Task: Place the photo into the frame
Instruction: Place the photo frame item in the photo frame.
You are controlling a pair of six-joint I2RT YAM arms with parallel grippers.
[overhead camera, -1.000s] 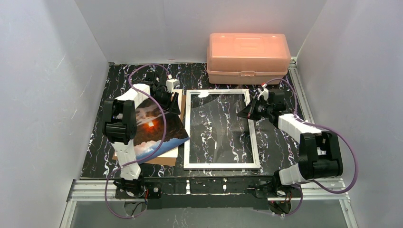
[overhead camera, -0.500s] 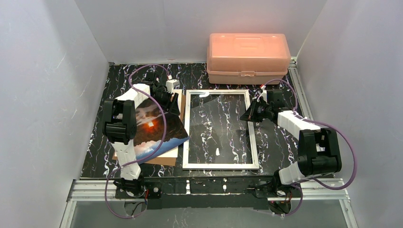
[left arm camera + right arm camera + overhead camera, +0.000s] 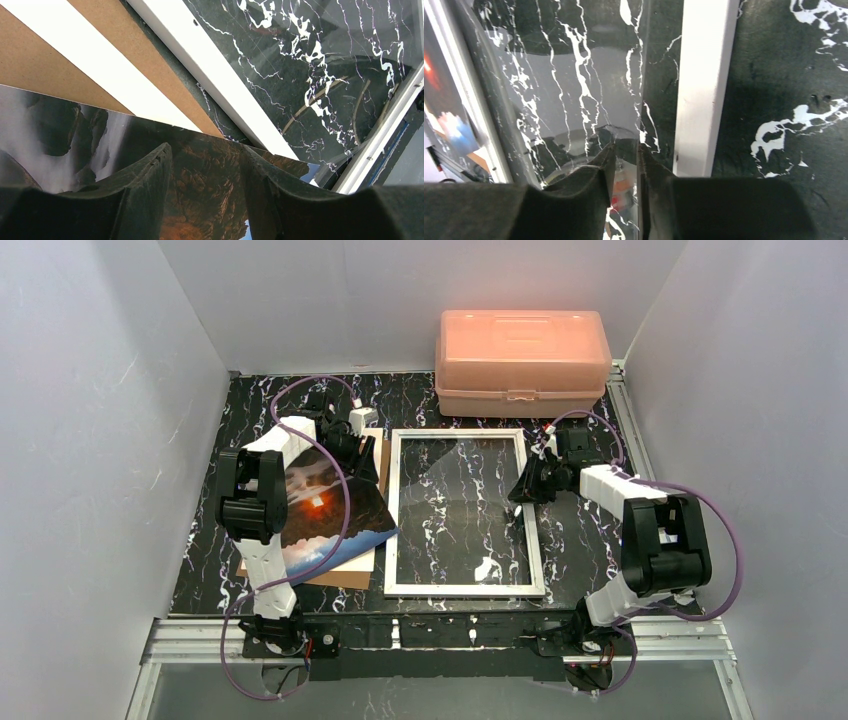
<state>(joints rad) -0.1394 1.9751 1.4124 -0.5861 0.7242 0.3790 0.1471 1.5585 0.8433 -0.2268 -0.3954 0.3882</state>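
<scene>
The photo (image 3: 322, 510), dark clouds with an orange glow, lies at the left on a brown board (image 3: 350, 577). My left gripper (image 3: 358, 452) is at the photo's far edge. In the left wrist view its fingers (image 3: 206, 150) stand apart, and the photo (image 3: 200, 200) shows between and beneath them. The white frame (image 3: 392, 510) with its clear pane lies flat mid-table. My right gripper (image 3: 520, 490) hovers low at the frame's right rail (image 3: 704, 85). Its fingers (image 3: 625, 147) are parted by a narrow gap over the pane's edge.
A pink plastic box (image 3: 522, 360) stands at the back, just beyond the frame. A white sheet (image 3: 100, 65) lies between the photo and the brown board (image 3: 30, 65). White walls close in on the left, back and right.
The right gripper, shut a second ago, has come down to the frame's right side. The right jaws have parted slightly. The left arm and photo have not moved.
</scene>
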